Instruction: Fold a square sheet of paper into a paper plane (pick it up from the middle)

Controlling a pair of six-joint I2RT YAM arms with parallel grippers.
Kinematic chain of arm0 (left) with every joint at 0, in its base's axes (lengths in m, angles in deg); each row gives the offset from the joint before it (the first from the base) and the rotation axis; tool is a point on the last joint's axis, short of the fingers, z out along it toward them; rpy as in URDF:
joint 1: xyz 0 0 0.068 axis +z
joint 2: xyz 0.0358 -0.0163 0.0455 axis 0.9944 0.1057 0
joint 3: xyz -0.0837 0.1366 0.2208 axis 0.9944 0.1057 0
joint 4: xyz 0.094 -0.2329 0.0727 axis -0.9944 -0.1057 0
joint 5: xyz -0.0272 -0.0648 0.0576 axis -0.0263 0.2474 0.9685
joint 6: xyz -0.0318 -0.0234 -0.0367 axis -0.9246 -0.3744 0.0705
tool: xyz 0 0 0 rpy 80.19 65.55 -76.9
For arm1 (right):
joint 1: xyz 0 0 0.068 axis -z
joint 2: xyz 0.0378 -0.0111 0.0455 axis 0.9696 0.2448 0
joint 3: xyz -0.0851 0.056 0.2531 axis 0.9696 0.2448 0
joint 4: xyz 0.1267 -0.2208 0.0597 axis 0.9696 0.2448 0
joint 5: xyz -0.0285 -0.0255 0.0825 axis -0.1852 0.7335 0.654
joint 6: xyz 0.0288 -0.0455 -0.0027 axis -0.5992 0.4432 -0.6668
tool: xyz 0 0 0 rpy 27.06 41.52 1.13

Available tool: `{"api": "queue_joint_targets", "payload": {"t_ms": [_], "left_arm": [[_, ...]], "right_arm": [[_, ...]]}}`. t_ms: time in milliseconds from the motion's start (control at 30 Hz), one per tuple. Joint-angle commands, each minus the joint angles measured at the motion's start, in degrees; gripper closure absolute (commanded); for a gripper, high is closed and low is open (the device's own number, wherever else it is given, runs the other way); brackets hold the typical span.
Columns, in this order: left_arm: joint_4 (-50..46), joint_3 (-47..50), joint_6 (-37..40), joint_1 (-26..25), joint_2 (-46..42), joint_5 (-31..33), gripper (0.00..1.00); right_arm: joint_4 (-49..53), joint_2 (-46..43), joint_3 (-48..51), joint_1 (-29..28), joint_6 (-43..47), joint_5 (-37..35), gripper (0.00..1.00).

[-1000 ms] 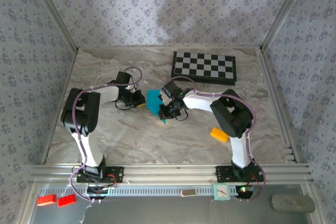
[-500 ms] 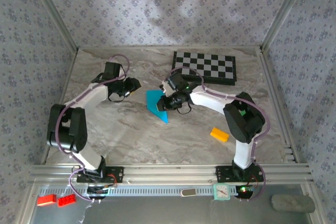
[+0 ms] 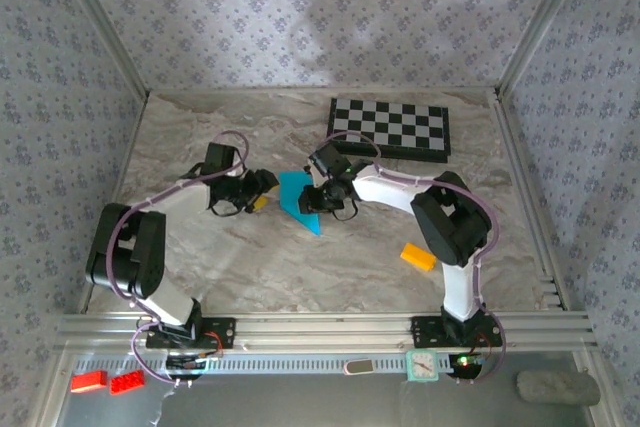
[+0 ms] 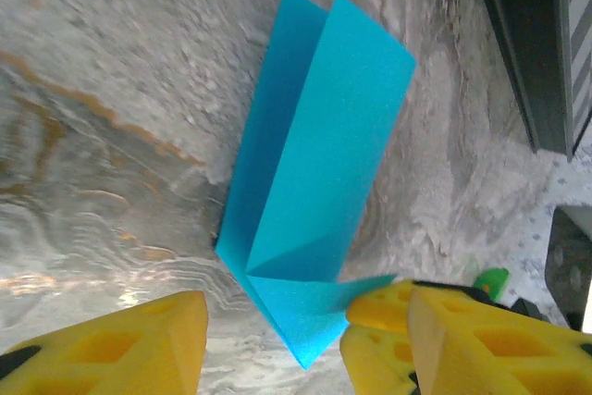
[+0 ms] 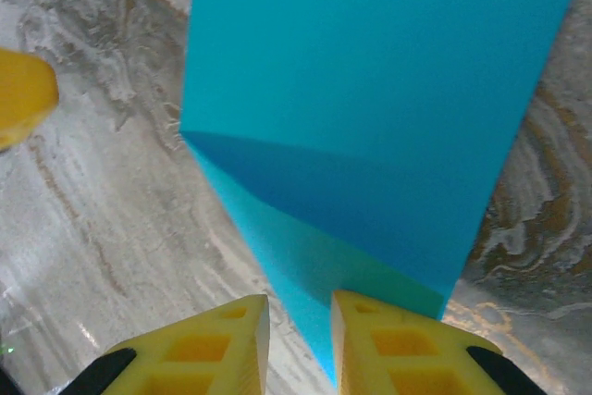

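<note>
Mid-fold on the marbled table [image 3: 200, 247]: blue paper [image 3: 296, 195], already creased into a narrow strip with one end turned to a point. Lying flat near the chessboard [image 3: 390, 128] without touching it, and well apart from the orange block [image 3: 418, 257]. Flanked by the left gripper [image 3: 256, 193], just beside its left edge, and the right gripper [image 3: 322, 203], at its right edge.

Seen from the left wrist: jaws well apart above the pointed end, nothing held. Seen from the right wrist: jaws only narrowly parted, the tip of the paper running in beneath the gap, no grip apparent.

Probably feather-light, limp and quick to crumple or tear. Likely to skate on the smooth stone, and awkward to get a fingertip under while flat. Best pinched gently near the middle, along the centre crease or at the slightly raised flap, with the other gripper pinning the sheet.

Against half a second earlier: left gripper now a little closer in, having then stood just slightly back from the sheet. Paper in much the same spot. Against a second ago: both sets of jaws wider now.
</note>
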Motion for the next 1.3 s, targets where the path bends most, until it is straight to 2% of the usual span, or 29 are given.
{"api": "queue_joint_targets", "payload": {"t_ms": [0,233,533,900,1100,1267], "left_arm": [[4.8,0.6,-0.6,-0.8,2.7,-6.6,0.40],[5.1,-1.5,5.0,-3.1,7.3,-9.2,0.38],[5.8,-2.7,8.8,-3.1,10.9,-11.8,0.40],[7.6,-2.6,14.6,-3.1,10.7,-14.3,0.49],[5.8,-2.9,18.4,-3.1,11.1,-14.2,0.52],[6.7,-3.2,18.7,-3.2,11.9,-15.4,0.60]], "right_arm": [[0.8,0.7,-0.9,0.4,-1.6,-1.5,0.74],[1.1,0.8,-0.2,1.0,-2.4,-2.3,0.73],[1.0,0.5,0.7,1.8,-2.9,-2.4,0.74],[2.9,1.5,0.2,2.3,-3.4,-3.8,0.83],[4.2,2.6,-0.4,2.4,-3.6,-4.4,0.84],[5.3,3.5,-1.4,2.4,-3.5,-4.5,0.85]]}}
